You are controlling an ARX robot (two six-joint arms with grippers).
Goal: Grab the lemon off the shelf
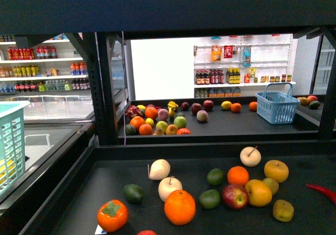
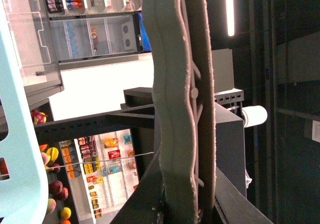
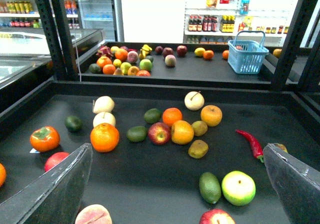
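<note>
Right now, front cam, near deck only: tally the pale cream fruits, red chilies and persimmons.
Pale cream fruits: 3
Red chili: 1
Persimmon: 1
Total: 5

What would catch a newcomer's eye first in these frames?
Probably the bright fruit scattered on the near deck of the shelf: a large orange at the front and a persimmon to its left. On the far deck, a blue basket stands at the right. The right gripper is open above the near deck.
</note>
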